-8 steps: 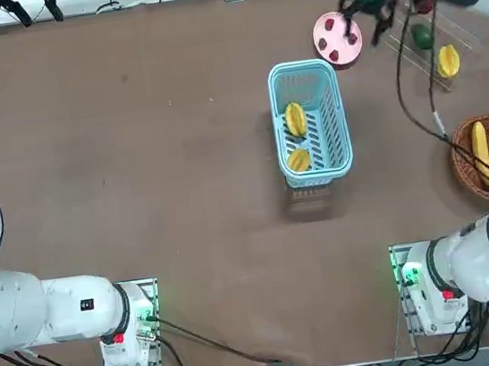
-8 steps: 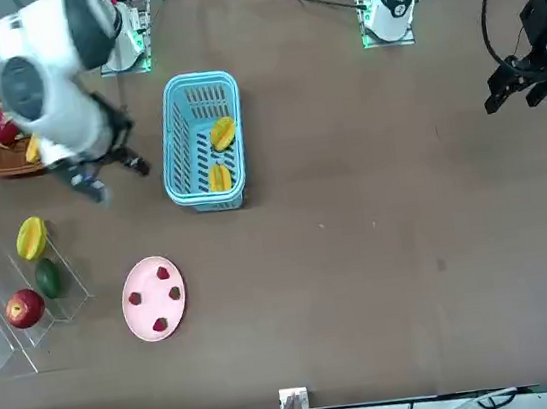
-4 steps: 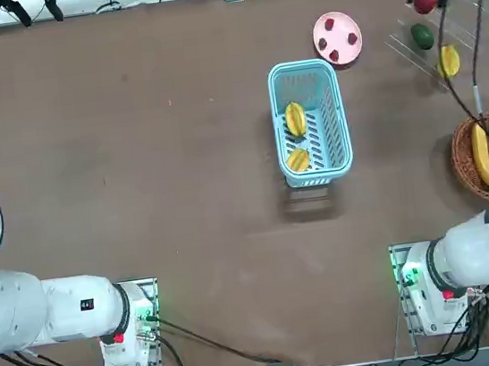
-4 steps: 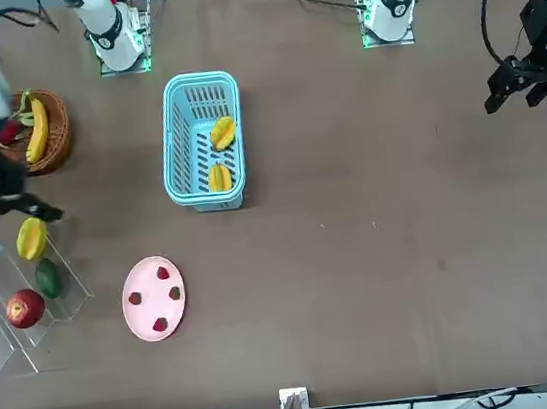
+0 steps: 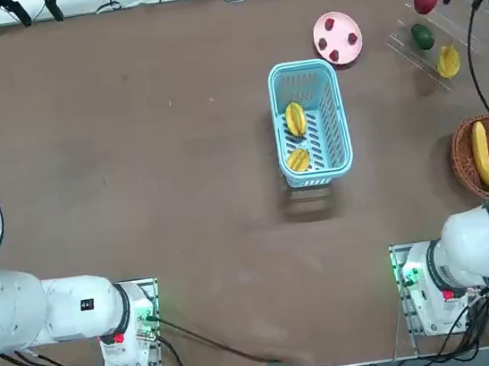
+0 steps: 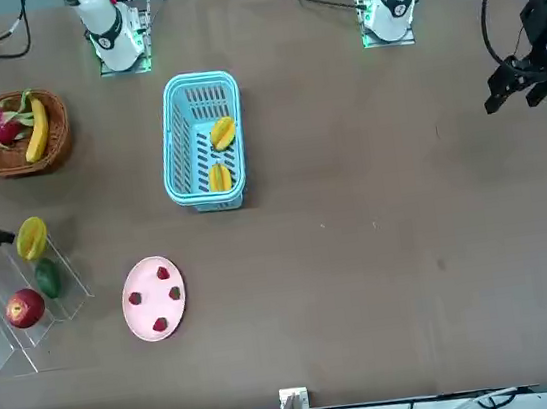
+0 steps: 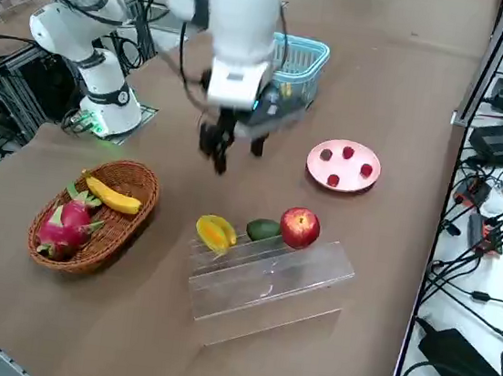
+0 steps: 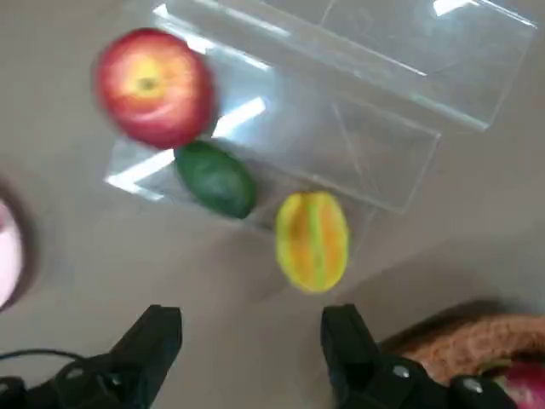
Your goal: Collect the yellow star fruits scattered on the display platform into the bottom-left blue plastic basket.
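One yellow star fruit (image 8: 312, 240) lies on the lowest step of the clear display platform (image 7: 267, 282), next to a green fruit (image 7: 264, 230) and a red apple (image 7: 299, 227). Two more star fruits (image 5: 295, 119) (image 5: 298, 160) lie inside the blue plastic basket (image 5: 334, 126) in the middle of the table. My right gripper (image 8: 249, 341) hangs open and empty above the table, just short of the platform's star fruit (image 7: 216, 233). In the right side view the gripper (image 7: 235, 152) is between the blue basket and the platform.
A pink plate (image 5: 337, 38) with small red fruits lies beside the platform. A round wicker basket (image 7: 133, 183) with a banana and a dragon fruit stands on the near side of the platform. The cable of my right arm trails over that corner.
My right arm has swung from near the pink plate across to the platform at the table's far right corner. The fruits have not moved and the gripper has stayed open.
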Available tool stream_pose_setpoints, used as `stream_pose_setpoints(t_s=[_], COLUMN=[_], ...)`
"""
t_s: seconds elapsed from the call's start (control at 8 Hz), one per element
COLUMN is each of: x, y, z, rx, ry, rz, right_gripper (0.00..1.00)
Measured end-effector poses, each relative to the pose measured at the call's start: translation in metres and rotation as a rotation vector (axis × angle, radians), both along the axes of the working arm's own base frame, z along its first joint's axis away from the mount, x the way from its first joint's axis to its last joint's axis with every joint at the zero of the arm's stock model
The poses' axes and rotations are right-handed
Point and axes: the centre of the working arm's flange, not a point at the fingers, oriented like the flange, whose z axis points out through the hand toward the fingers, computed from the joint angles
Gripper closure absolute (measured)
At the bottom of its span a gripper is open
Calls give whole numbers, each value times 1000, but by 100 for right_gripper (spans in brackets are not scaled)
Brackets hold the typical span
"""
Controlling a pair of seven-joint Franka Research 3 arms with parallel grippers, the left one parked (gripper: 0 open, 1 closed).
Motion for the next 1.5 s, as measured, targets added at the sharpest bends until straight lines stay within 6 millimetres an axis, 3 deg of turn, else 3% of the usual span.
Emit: stream_pose_setpoints(t_s=[0.12,0.5,0.88,1.5], x=[0,1,-8,-32], y=[-12,-2,-4,-26], z=[-27,-81,-96,-117], rx=[-3,-15,-13,1], ry=[-10,-68,-64,-18], rz=[-5,-3,-12,-45], right_gripper=[0,0,0,0])
